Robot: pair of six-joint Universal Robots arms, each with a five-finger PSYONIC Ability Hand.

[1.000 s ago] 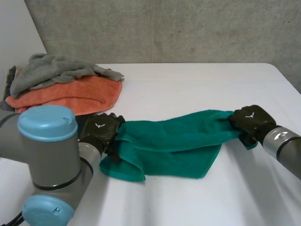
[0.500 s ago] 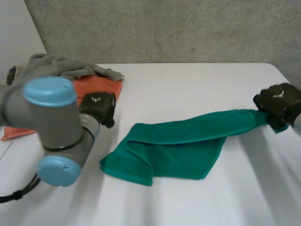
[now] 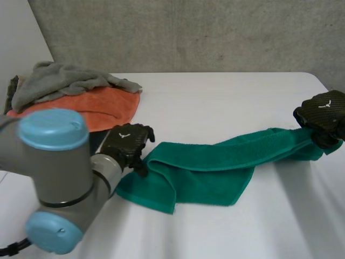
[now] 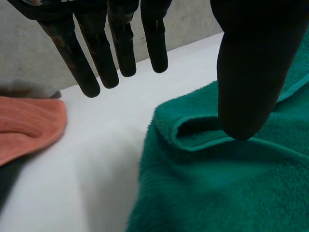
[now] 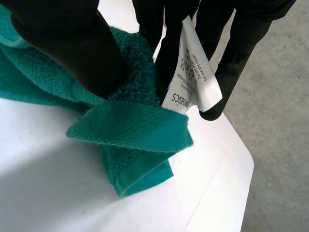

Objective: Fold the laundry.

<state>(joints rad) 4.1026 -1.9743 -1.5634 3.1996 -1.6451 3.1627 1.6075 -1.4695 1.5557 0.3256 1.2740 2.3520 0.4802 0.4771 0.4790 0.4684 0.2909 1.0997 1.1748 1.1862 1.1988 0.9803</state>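
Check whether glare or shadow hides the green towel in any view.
Head view: even light, no glare on the white table; green towel plainly lit. Left wrist view: left hand dark against the lit towel, fold visible. Right wrist view: right hand pinches the corner; care label bright, not washed out.

Your left arm (image 3: 64, 178) is a fat grey cylinder joint, light-blue cap (image 3: 53, 128) rounded on its end. Your left hand (image 3: 126, 144) is black with a small white mark; your right hand (image 3: 323, 110) wears the same.
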